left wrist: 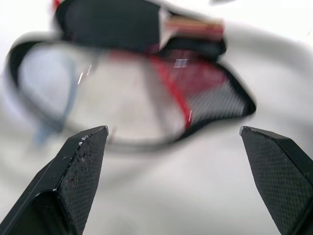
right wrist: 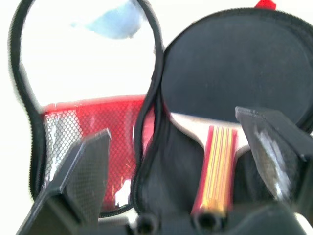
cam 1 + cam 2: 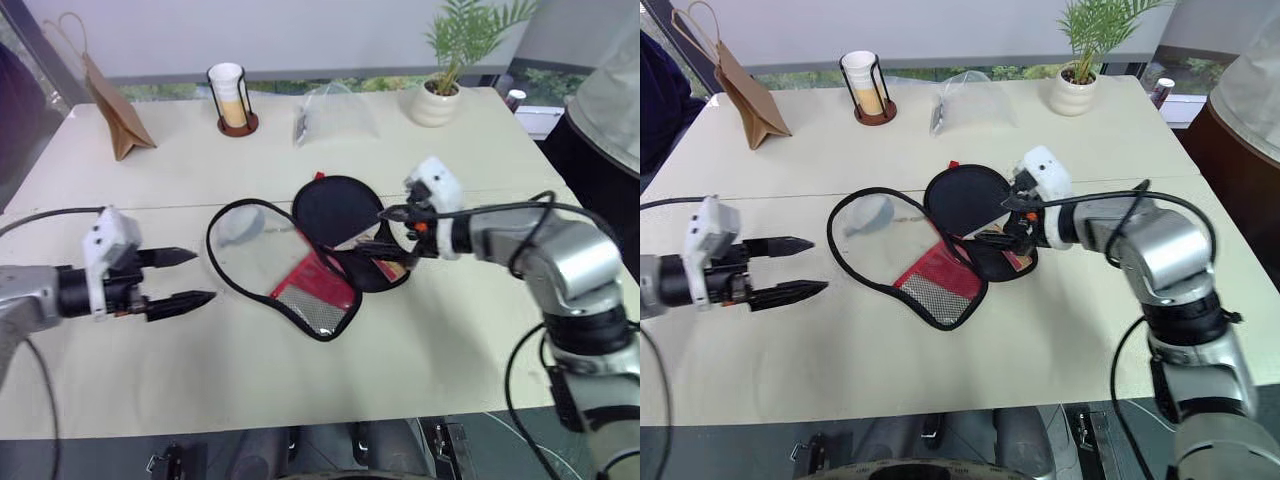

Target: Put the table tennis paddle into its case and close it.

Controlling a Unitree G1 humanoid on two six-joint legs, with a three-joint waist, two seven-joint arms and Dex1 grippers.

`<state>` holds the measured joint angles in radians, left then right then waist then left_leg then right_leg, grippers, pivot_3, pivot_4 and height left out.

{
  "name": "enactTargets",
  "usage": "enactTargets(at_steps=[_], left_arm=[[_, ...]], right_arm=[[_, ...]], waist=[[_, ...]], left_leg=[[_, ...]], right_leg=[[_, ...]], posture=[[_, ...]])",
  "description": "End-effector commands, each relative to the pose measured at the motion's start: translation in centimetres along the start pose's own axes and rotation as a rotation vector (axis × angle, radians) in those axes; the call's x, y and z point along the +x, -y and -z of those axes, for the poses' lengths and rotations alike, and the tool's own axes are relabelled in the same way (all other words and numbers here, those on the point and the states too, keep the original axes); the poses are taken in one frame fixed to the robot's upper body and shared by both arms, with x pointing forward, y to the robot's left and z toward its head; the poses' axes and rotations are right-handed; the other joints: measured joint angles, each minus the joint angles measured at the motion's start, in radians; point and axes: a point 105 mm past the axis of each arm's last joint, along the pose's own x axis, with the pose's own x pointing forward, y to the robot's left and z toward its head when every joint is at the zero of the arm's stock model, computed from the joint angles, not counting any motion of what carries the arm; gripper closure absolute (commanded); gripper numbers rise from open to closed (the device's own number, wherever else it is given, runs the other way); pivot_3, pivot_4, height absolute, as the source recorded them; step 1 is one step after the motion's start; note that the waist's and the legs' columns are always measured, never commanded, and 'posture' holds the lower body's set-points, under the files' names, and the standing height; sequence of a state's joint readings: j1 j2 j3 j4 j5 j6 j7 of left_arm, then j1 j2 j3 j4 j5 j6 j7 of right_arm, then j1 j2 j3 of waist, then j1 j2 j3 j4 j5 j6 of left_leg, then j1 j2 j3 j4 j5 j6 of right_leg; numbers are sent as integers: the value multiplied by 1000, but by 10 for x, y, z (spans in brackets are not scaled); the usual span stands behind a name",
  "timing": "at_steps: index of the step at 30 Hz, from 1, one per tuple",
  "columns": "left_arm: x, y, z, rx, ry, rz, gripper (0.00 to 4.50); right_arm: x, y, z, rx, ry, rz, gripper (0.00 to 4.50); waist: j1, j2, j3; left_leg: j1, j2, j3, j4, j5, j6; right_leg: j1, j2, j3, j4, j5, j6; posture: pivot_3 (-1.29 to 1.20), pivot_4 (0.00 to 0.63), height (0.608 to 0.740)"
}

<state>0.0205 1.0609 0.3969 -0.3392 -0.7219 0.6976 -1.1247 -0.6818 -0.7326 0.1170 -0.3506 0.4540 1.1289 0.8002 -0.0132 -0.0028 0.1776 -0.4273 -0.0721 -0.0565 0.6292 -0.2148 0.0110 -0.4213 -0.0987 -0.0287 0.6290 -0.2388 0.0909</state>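
Paddle (image 2: 234, 73) lay in the black half of the opened case (image 3: 300, 270) at mid-desk (image 3: 420, 350), handle toward my right arm. I found the right gripper (image 2: 181, 147) reaching in from the right, angled down, fingers wide on either side of the handle and gripping nothing. My left gripper (image 3: 180, 278) was angled down, left of the case and apart from it, fingers wide, empty.

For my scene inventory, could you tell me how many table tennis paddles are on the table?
1. The table tennis paddle lies in the right half of the open case, between the right gripper's open fingers. The left gripper stands open, apart from it.
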Motion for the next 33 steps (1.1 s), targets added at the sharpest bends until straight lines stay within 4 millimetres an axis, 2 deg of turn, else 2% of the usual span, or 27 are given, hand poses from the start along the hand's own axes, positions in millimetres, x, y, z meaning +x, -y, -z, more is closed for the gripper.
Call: enactTargets(at_steps=[1, 3, 6, 8, 11, 13, 16, 20, 23, 27, 29, 33], left_arm=[[-22, -4, 8, 41, -70, -23, 0], [-30, -8, 19, 45, -109, -43, 0], [-26, -20, 37, 74, -139, -93, 0], [-14, -26, 47, 113, -134, -114, 0], [6, -35, 54, 155, -81, -147, 0], [31, -37, 53, 149, -3, -134, 0], [60, -38, 42, 149, 100, -109, 0], [86, -29, 18, 164, 189, -30, 0], [94, -22, -4, 150, 260, 37, 0], [107, -16, -55, 166, 381, 149, 0], [109, -17, -63, 159, 397, 163, 0], [156, -19, -84, 201, 404, 191, 0]], right_arm=[[-14, 6, -10, -73, 44, -8, 29], [-17, 13, -11, -83, 47, 10, 29], [-22, 20, -16, -107, 65, 33, 29], [-23, 23, -19, -120, 73, 43, 29], [-24, 25, -22, -131, 78, 46, 29], [-26, 25, -24, -142, 80, 49, 29], [-29, 26, -24, -150, 74, 57, 29], [-33, 26, -25, -150, 77, 68, 29], [-35, 26, -26, -149, 82, 78, 29], [-38, 27, -25, -148, 87, 107, 29], [-38, 27, -25, -150, 89, 113, 29], [-49, 36, -29, -153, 111, 185, 29]], waist=[[-2, 0, 0], [-3, 0, 0], [1, 0, 0], [4, 1, 0], [9, 0, 0], [13, 0, 0], [26, -1, 0], [26, -1, 0], [25, -1, 0], [28, -1, 0], [26, -1, 0], [29, -1, 0]], left_leg=[[0, 0, 0, 0, 0, 0], [0, 1, 0, 0, 0, 0], [0, 1, 0, -1, 0, 0], [0, 1, 0, -1, 0, -1], [0, 0, 0, -1, 0, -1], [-1, 0, 0, 0, 0, -1], [-1, 0, 1, 1, 0, 0], [-2, 0, 1, 1, 0, 0], [-2, 0, 1, 1, 0, 0], [-2, 0, 0, 2, 0, 0], [-2, 0, 0, 3, 0, 0], [-1, 0, 1, 3, 0, 0]], right_leg=[[0, -1, 0, 0, 0, 0], [-1, -1, 2, 0, 0, -1], [-4, -1, 2, 0, -1, -2], [-4, -2, 2, -1, -1, -2], [-4, -3, 2, -1, -1, -2], [-4, -4, 2, -1, -1, -2], [-2, -3, 2, 0, 0, -1], [-1, -3, 2, 0, 2, 2], [-1, -3, 2, 1, 2, 2], [-1, -1, 1, 1, 2, 2], [0, -1, 0, 1, 2, 2], [1, 1, 0, 1, 4, 6]], posture=[[0, 150, 734], [0, 150, 734], [0, 150, 734], [0, 150, 734], [0, 150, 734], [0, 150, 734], [0, 150, 734], [0, 150, 734], [0, 150, 734], [0, 150, 734], [0, 150, 734], [0, 150, 734]])
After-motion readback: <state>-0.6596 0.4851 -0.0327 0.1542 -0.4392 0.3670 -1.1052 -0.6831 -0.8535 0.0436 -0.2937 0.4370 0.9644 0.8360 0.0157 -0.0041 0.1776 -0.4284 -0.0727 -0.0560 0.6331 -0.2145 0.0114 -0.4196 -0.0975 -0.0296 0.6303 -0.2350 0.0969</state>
